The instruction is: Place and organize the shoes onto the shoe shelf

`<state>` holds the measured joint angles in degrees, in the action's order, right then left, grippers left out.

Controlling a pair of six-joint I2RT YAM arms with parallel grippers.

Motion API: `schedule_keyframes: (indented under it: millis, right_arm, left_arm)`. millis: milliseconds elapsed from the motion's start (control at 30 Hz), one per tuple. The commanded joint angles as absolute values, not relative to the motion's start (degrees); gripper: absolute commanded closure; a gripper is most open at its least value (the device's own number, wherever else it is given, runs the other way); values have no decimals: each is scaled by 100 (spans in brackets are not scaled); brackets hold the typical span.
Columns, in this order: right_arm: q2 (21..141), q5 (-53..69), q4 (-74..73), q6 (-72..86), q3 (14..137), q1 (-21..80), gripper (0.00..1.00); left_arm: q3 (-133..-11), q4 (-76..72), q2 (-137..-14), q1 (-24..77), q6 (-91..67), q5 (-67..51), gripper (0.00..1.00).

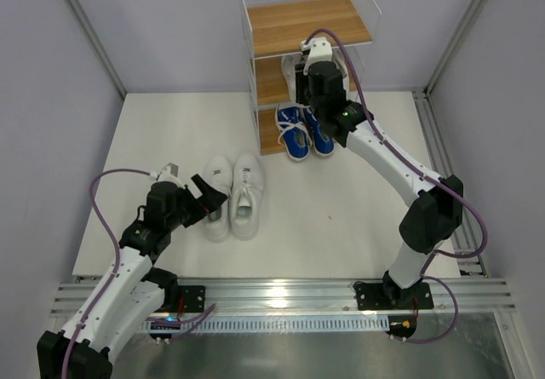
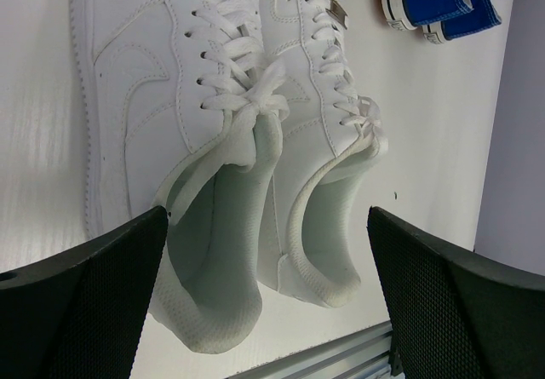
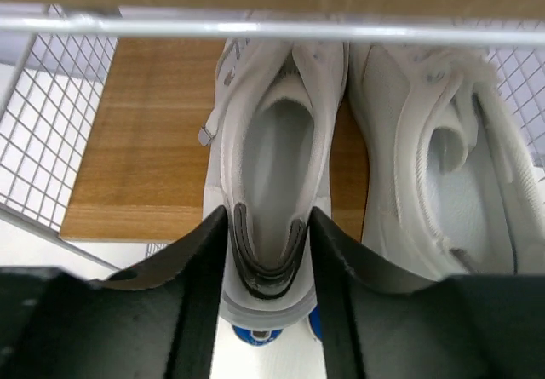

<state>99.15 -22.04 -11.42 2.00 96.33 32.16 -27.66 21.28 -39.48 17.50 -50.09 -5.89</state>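
Note:
The shoe shelf [image 1: 302, 21] stands at the back, its top board bare. My right gripper [image 1: 313, 62] reaches into the middle tier and is opening around the heel of a white shoe [image 3: 277, 132], with my right gripper [image 3: 268, 226] letting go of it. A second white shoe [image 3: 434, 166] lies beside it on the board [image 3: 145, 140]. The blue pair [image 1: 305, 132] sits on the bottom tier. The other white pair [image 1: 234, 193] stands on the floor. My left gripper [image 1: 206, 198] is open above the left shoe's left side, without touching it.
Aluminium rails run along the near edge [image 1: 281, 294] and the right side [image 1: 438, 140]. Grey walls close in the white floor on the left, back and right. The shelf's wire side [image 3: 51, 123] is close to the left of my right gripper.

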Motion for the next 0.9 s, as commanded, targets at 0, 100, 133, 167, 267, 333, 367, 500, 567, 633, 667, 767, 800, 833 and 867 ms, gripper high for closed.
schedule_keyframes:
  millis: [0, 100, 133, 167, 267, 333, 367, 500, 567, 633, 667, 767, 800, 833, 867]
  right_arm:
    - [9546, -2127, -283, 237, 9774, 3199, 52]
    - [9238, -2013, -158, 272, 9510, 3199, 37]
    - [9159, -2004, -141, 272, 9388, 3208, 34]
    - [9010, -1943, -80, 281, 9308, 3217, 33]
    - [8598, -1864, -26, 343, 8913, 3269, 33]
    - [8342, -1828, 202, 369, 8485, 3339, 33]
    - [8028, -1880, 315, 369, 8307, 3488, 33]
    - [7193, -2187, 527, 264, 7001, 4198, 33]
    - [6936, -2460, 580, 290, 6515, 4569, 32]
    - [6576, -2706, 720, 639, 5701, 5061, 33]
    - [6470, -2803, 790, 789, 5417, 5228, 33]
    - [6328, -2997, 1019, 1403, 4511, 5782, 32]
    - [6354, -3006, 1028, 1519, 4274, 5914, 30]
    - [6476, -2945, 1054, 1747, 4202, 6211, 29]
    - [6530, -2849, 1133, 1810, 4140, 6353, 29]
  left_arm:
    - [-2936, 2224, -3955, 1705, -4825, -387, 0]
    - [-2936, 2206, -3973, 1696, -4834, -369, 0]
    - [-2936, 2180, -3990, 1705, -4834, -378, 0]
    - [-2936, 2162, -4025, 1696, -4834, -387, 0]
    - [-2944, 2171, -4087, 1705, -4825, -422, 0]
    - [-2953, 2180, -4078, 1705, -4825, -413, 0]
    - [-2953, 2180, -4069, 1705, -4825, -413, 0]
    - [-2971, 2215, -4043, 1705, -4808, -378, 0]
    - [-2988, 2258, -4034, 1696, -4790, -352, 0]
    - [-2979, 2250, -4034, 1705, -4790, -369, 0]
    - [-2979, 2259, -4052, 1696, -4790, -360, 0]
    - [-2997, 2276, -4025, 1705, -4799, -343, 0]
    - [-3032, 2346, -4025, 1705, -4799, -308, 0]
    - [-3067, 2373, -3999, 1696, -4799, -282, 0]
    - [-3067, 2408, -3964, 1705, -4808, -255, 0]
